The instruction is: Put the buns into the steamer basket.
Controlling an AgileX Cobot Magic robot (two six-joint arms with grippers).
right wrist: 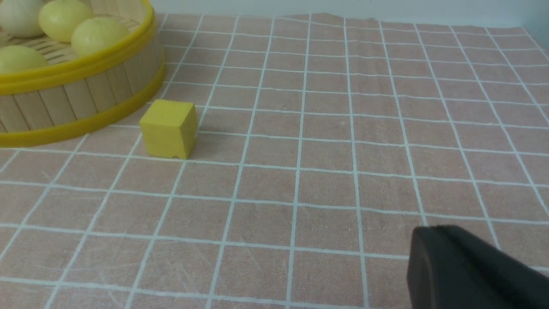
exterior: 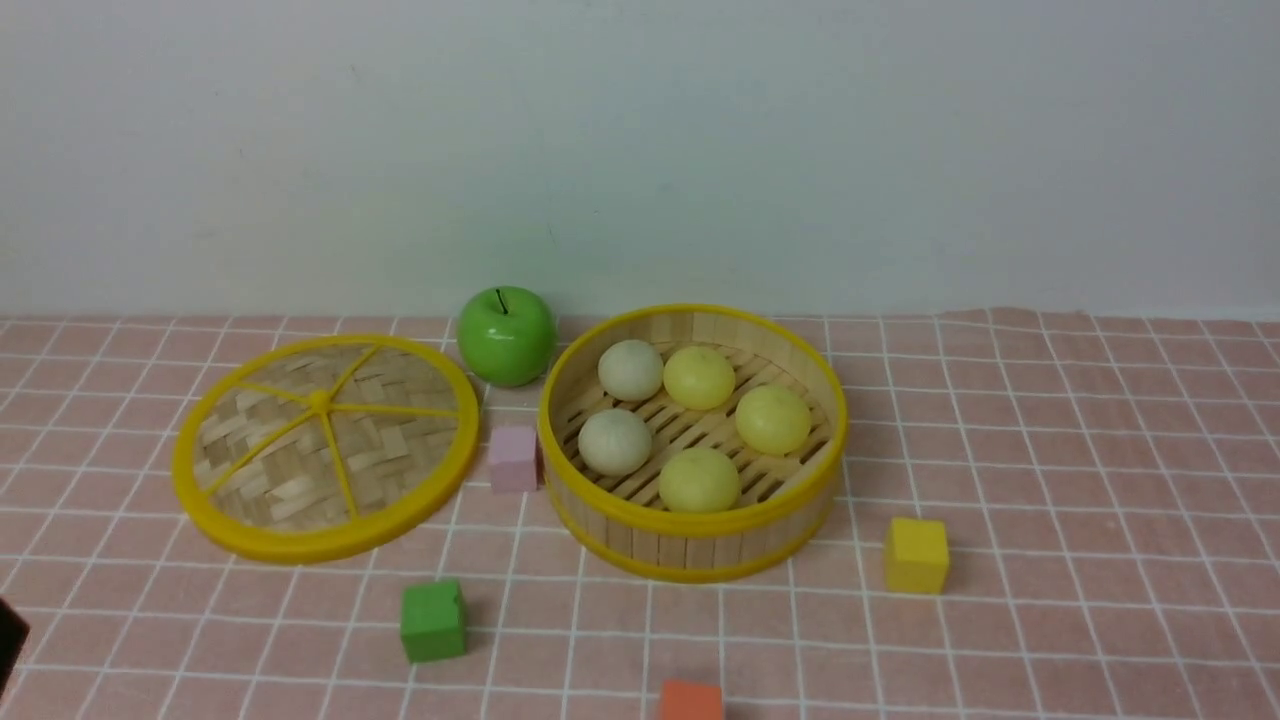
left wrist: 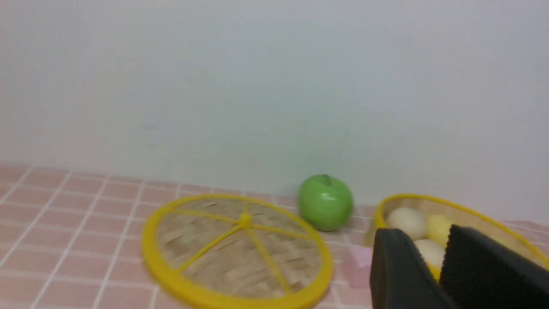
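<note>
Smooth domed buns (exterior: 699, 377) in slatted bamboo basket (exterior: 690, 545)

Setting: we judge this a staged robot test bench, not a kitchen. A pink grid-checked cloth (exterior: 1050, 480) against a bare white wall (exterior: 640, 150); plastic green apple (exterior: 505, 335) and coloured cubes, e.g. yellow cube (exterior: 915, 555), as props.

You get soft, even, bright light with only faint shadows beside the yellow cube (right wrist: 168, 128), a small glare spot on the apple (left wrist: 325, 202), motion blur across the left wrist view, and defocused dark fingers (left wrist: 480, 266) at 5 o'clock
</note>
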